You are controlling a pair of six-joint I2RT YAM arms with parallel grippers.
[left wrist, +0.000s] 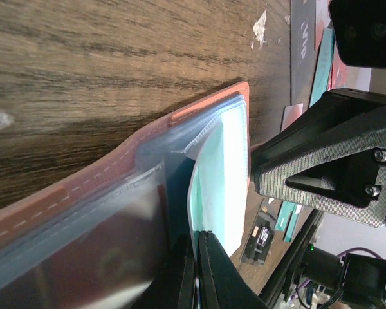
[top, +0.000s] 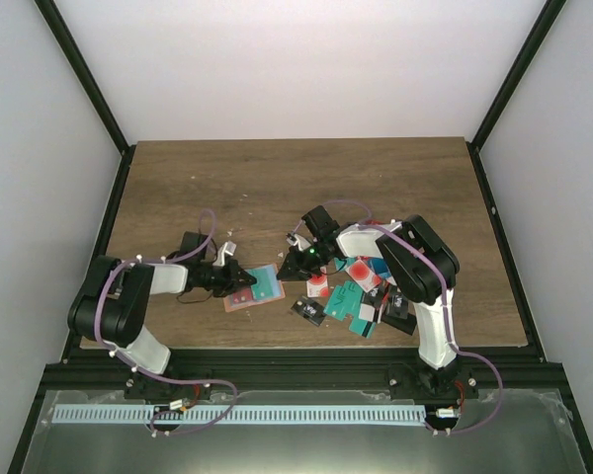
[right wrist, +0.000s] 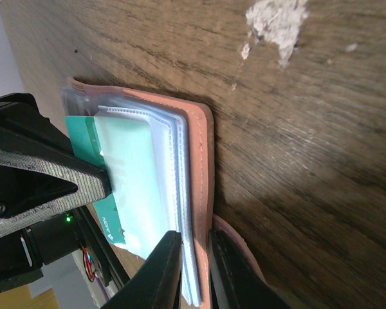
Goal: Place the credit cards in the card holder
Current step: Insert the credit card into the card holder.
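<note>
The two black fingers of the left gripper are filling the bottom of the left wrist view. They are standing pressed together with only a thin line between them. They are pinching the edge of a clear bluish plastic pocket of the card holder. This is a small flat salmon-brown folding wallet with pale stitching, and it is lying open on the dark brown wooden table. A thin teal card of plastic is sitting inside that pocket, and its pale face is showing behind the clear sheet.

The right gripper is meeting the card holder from the opposite side. Its black fingers are standing only narrowly apart. The stacked edges of the clear pockets, together with the salmon cover, are lying between them, so this claw is gripping the card holder too. In the right wrist view a darker part of the teal card is sticking out of the pocket, on the side of the left gripper.

From above, the card holder is lying near the front edge of the table, between the two grippers and touching both. The other credit cards, small thin rectangles in red, teal and black, are lying in a loose overlapping pile just to the right of it, partly under the right arm. A pale chipped spot is showing in the wood beyond the card holder.
</note>
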